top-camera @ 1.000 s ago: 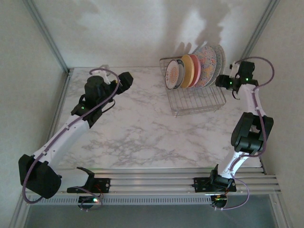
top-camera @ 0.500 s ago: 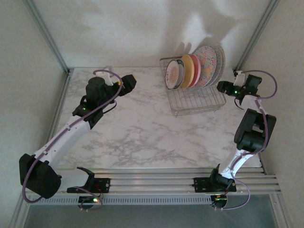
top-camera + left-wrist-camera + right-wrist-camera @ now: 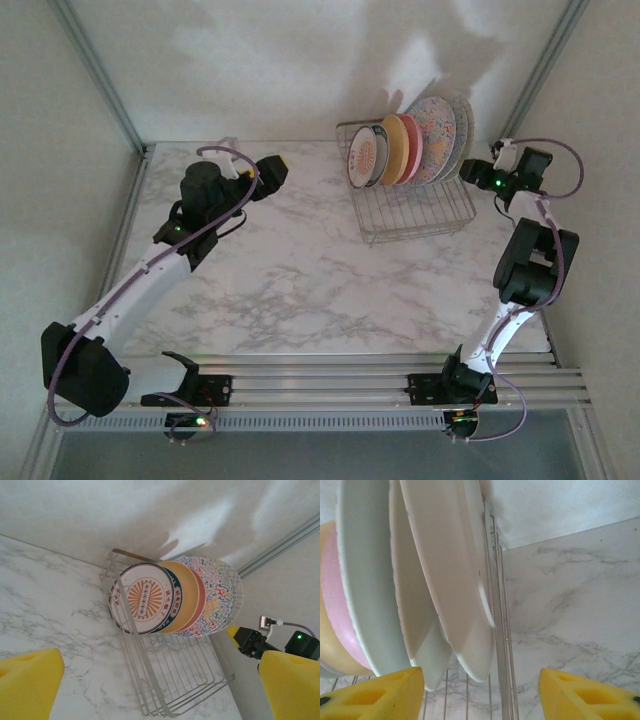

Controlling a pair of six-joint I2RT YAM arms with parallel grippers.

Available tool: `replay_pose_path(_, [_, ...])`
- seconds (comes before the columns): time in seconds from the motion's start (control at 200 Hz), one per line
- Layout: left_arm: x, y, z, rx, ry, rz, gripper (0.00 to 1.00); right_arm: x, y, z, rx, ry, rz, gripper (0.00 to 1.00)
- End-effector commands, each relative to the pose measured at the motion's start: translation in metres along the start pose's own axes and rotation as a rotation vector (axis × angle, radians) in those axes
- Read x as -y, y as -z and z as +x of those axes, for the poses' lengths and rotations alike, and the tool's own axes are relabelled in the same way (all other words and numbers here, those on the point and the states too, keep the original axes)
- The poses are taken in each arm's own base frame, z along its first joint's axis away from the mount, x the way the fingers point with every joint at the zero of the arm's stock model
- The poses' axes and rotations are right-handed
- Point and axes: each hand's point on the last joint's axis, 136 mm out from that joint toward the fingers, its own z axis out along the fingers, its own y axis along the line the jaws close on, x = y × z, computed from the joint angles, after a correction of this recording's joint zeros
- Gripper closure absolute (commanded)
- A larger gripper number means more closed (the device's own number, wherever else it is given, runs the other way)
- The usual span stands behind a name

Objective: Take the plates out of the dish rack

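Plates (image 3: 410, 145): about six, all upright in the wire slots. None lifted out that I can see. By my judgement the unloading is not yet begun and the whole stack is left to do.

Dish rack (image 3: 415, 225): silver wire, on the marble worktop (image 3: 290, 270). It is well apart from the left fingers (image 3: 30, 680), ahead of them across the worktop. The right fingers (image 3: 375, 695) are just beside its right end.

Large plates stand at the back of the row, nearest the right fingers. In the right wrist view the pale backs (image 3: 445, 570) hang just ahead of the two pads, nearer one pad than the other and apart from both. The floral plate (image 3: 215, 595) is the large one facing the left fingers.

Small plates stand at the front, on the left fingers' side: pink-red (image 3: 200, 592), yellow (image 3: 186, 587), then white with an orange motif (image 3: 145, 597).

Left fingers: spread wide, holding nothing. Right fingers: parted, with a gap between the pads and nothing gripped.

Writing: characters run round the dark rim of the plate behind the front one, too small to read. No brand or label legible.
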Motion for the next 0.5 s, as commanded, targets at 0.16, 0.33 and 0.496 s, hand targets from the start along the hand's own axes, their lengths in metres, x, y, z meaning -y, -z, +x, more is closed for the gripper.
replay_pose_path(0.16, [0.053, 0.001, -0.022, 0.041, 0.015, 0.214, 0.00, -0.002, -0.014, -0.007, 0.002, 0.030, 0.012, 0.43])
replay_pose_path(0.33, [0.058, -0.001, -0.019, 0.029, 0.014, 0.226, 0.00, -0.003, -0.020, -0.011, -0.001, 0.044, 0.018, 0.48])
replay_pose_path(0.496, [0.060, -0.001, -0.016, 0.025, 0.017, 0.229, 0.00, 0.000, -0.023, -0.009, -0.006, 0.041, 0.023, 0.55])
